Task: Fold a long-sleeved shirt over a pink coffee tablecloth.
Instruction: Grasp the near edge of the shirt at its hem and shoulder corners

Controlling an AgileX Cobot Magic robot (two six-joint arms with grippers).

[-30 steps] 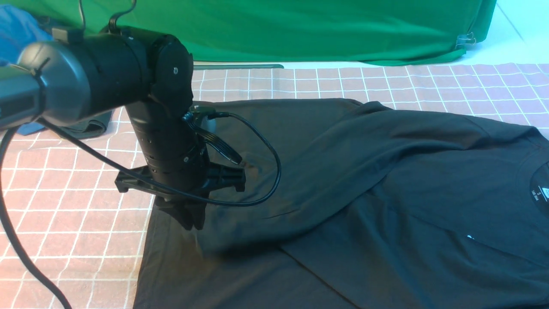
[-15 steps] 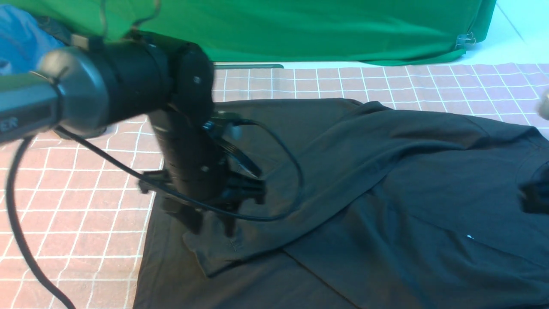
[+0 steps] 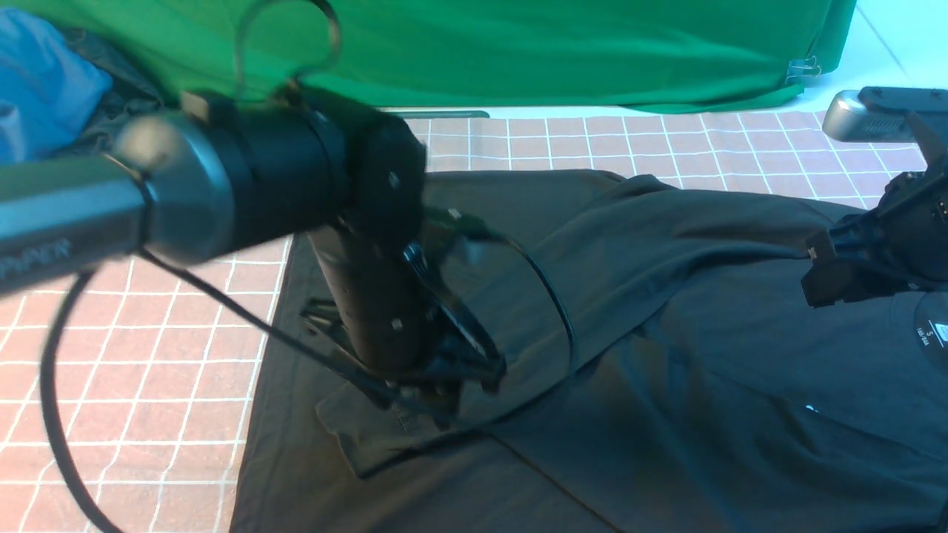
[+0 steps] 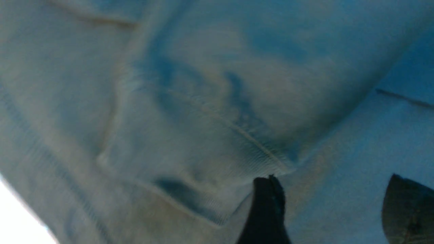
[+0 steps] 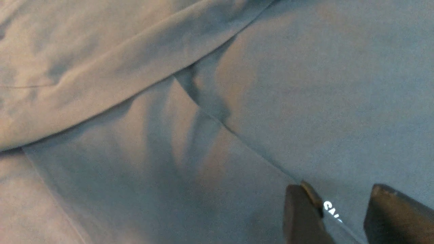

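The long-sleeved shirt (image 3: 703, 348) is black and soft. It lies spread out on the pink coffee tablecloth (image 3: 148, 355) and fills the middle and right of the scene. Its round collar (image 3: 907, 296) is at the right edge, with a small white size label (image 3: 935, 333) inside. One long sleeve (image 3: 592, 289) is folded across the body, and its cuff (image 3: 344, 433) lies near the left hem. A tiny bit of white print (image 3: 812, 409) peeks out. The tablecloth is dusty pink with thin white squares and shows on the left and far sides.
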